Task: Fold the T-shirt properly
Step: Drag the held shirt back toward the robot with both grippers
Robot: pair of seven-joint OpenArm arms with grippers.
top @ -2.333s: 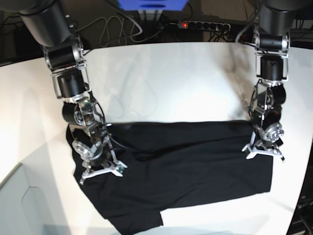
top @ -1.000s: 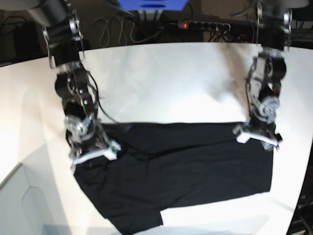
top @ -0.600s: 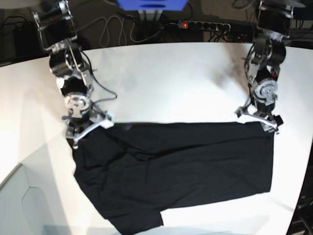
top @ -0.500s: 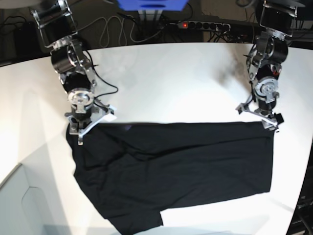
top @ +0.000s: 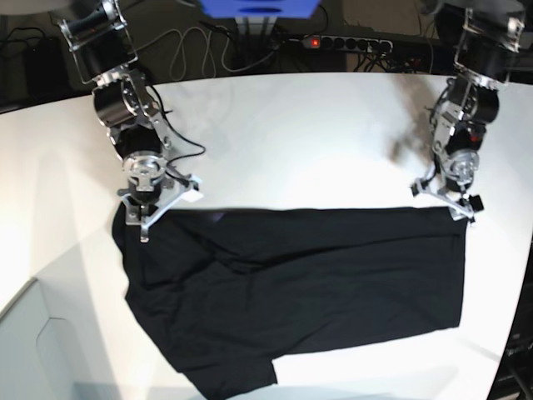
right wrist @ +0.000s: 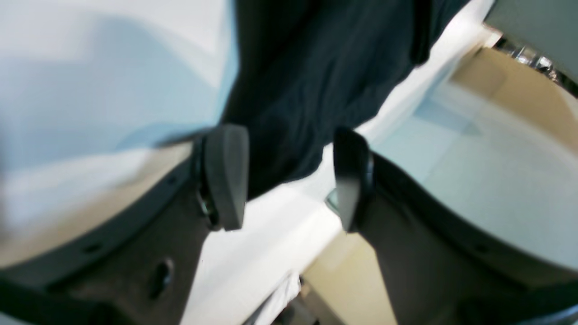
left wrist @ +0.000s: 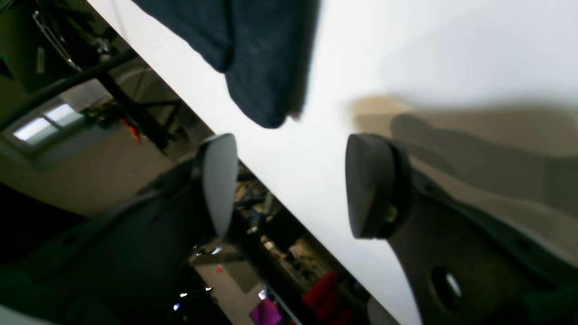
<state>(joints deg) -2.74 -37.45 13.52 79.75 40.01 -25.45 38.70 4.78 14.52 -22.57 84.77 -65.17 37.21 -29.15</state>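
Observation:
The black T-shirt point(top: 300, 283) lies spread flat on the white table point(top: 291, 142), plain side up, one flap reaching toward the front edge. My right gripper point(top: 162, 210) hovers over the shirt's far left corner. In the right wrist view the right gripper point(right wrist: 286, 180) is open, with dark fabric point(right wrist: 307, 90) showing below the gap. My left gripper point(top: 441, 200) hangs over the far right corner. In the left wrist view the left gripper point(left wrist: 293, 180) is open and empty over bare table, the shirt's corner point(left wrist: 257, 58) just ahead of it.
A power strip point(top: 333, 42) with a red light and loose cables point(top: 191, 50) lie behind the table's far edge. A pale box point(top: 33, 350) stands at the front left. The table's right edge runs close to the left gripper.
Both grippers have drawn back from over the shirt's body to its far corners, and opened. The shirt has kept its place.

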